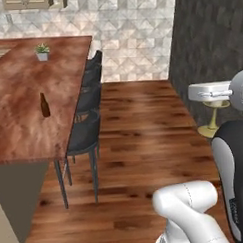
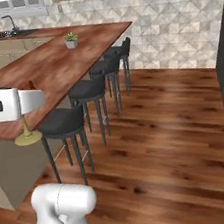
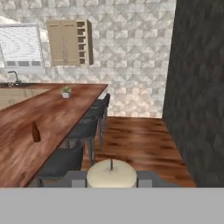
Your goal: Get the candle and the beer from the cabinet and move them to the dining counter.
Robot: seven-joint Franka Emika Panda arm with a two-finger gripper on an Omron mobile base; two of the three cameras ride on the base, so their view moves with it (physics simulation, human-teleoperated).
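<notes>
My gripper [image 3: 111, 177] is shut on the candle [image 3: 111, 171], whose white top and wick show between the two fingers. From the side, the candle's brass holder [image 1: 213, 124] hangs below the hand, its round foot [image 2: 28, 138] level with the near end of the dining counter [image 2: 57, 66]. The beer [image 1: 44, 105], a dark brown bottle, stands upright on the dining counter [image 1: 19, 133], left of the gripper and apart from it; it is also in the hand view [image 3: 35, 132]. The beige cabinet [image 3: 65, 42] hangs on the far tiled wall, doors shut.
Several black round stools [image 1: 86, 132] line the counter's right side. A small potted plant [image 1: 42, 52] sits at the counter's far end. A dark wall [image 1: 210, 34] rises on the right. Wood floor [image 1: 144, 142] lies open between stools and wall. A sink [image 2: 7, 33] is far left.
</notes>
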